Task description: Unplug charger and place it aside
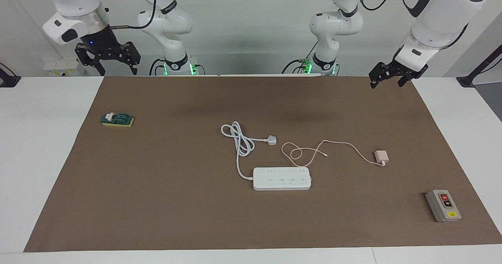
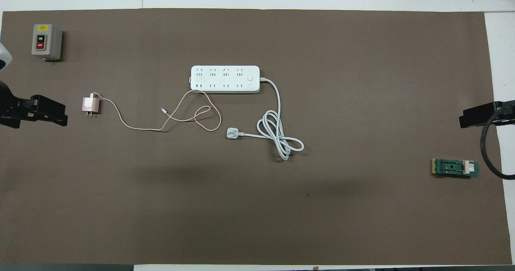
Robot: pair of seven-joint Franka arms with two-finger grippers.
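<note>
The charger (image 1: 380, 155) (image 2: 89, 105), a small pale pink cube, lies on the brown mat with its prongs in no socket, off toward the left arm's end from the white power strip (image 1: 281, 178) (image 2: 224, 79). Its thin pink cable (image 1: 313, 154) (image 2: 181, 116) loops across the mat and brushes the strip's nearer edge. My left gripper (image 1: 386, 81) (image 2: 56, 114) hangs open and empty, high over the mat's edge at the left arm's end. My right gripper (image 1: 119, 70) waits open and empty, raised at the right arm's end.
The strip's thick white cord ends in a white three-pin plug (image 1: 271, 140) (image 2: 232, 133) lying loose on the mat. A grey on/off switch box (image 1: 443, 205) (image 2: 45, 41) sits farther out at the left arm's end. A green knife switch (image 1: 117, 119) (image 2: 455, 168) lies at the right arm's end.
</note>
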